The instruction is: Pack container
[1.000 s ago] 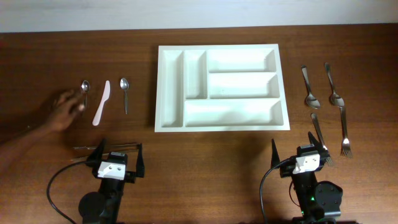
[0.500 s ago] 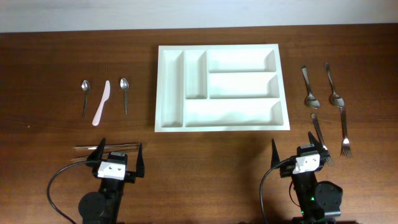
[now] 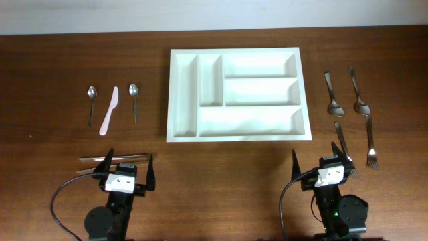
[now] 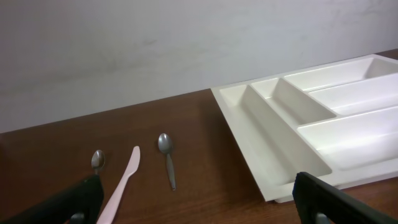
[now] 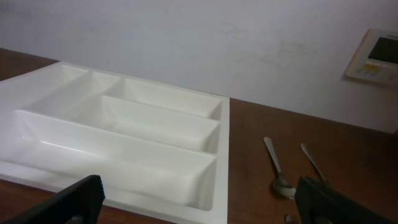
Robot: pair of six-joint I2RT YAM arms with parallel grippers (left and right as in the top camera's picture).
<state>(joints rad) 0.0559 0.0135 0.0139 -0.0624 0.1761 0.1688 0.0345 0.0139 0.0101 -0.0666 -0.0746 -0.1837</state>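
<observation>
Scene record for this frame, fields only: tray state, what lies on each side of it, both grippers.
container: white tray, five compartments, all empty
left of tray: small spoon, pink knife, larger spoon; thin sticks by left gripper
right of tray: inner right spoon, outer right spoon, inner fork, outer fork
left gripper: open, empty
right gripper: open, empty
packed: nothing yet

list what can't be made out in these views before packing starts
Overhead: thin rods lie partly under the left gripper; their kind is unclear.
Overhead: the nearest utensil has its lower end behind the right gripper.
Right wrist: the container is cut off by the left edge.
</observation>
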